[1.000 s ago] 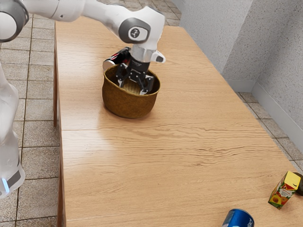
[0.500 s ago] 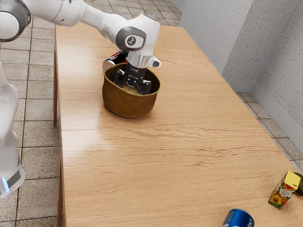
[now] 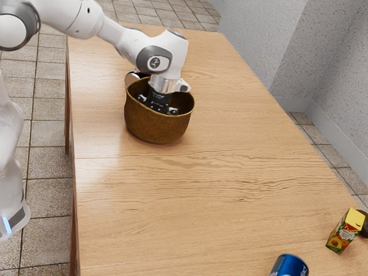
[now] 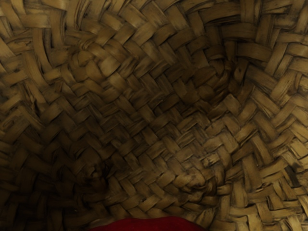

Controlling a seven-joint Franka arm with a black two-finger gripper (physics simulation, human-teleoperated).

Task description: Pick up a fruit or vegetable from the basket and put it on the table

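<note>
- Brown woven basket [image 3: 155, 127], standing upright on the pale wooden table [image 3: 201, 190], with its mouth open to the ceiling.
- From where I stand, the white robot arm [image 3: 75, 17] reaches over from the exterior view's upper left and bends down above that basket.
- Its black gripper [image 3: 159, 102] points down inside the basket, its upper part at about the height of the rim and its tips hidden behind the front wall.
- Whether the gripper is apart, together or clamped on something, I cannot tell.
- Down in the basket, close by the hand, the wrist view catches the smooth, curved edge of a red thing [image 4: 147, 224]. That must be the piece to pick up, though I can't say which fruit or vegetable it is, nor whether it is being touched.
- Around it run the crisscrossed strips of the weave, quite dark in places.
- Just behind the basket, partly hidden by it, a can [image 3: 133, 79] shows its pale round end.
- Well apart from the basket, toward the exterior view's lower right, are a blue can [image 3: 290, 267] and a juice carton [image 3: 343, 233] with a yellow top.
- Right beside the carton sits something dark [image 3: 364, 225], cut off by the view's edge.
</note>
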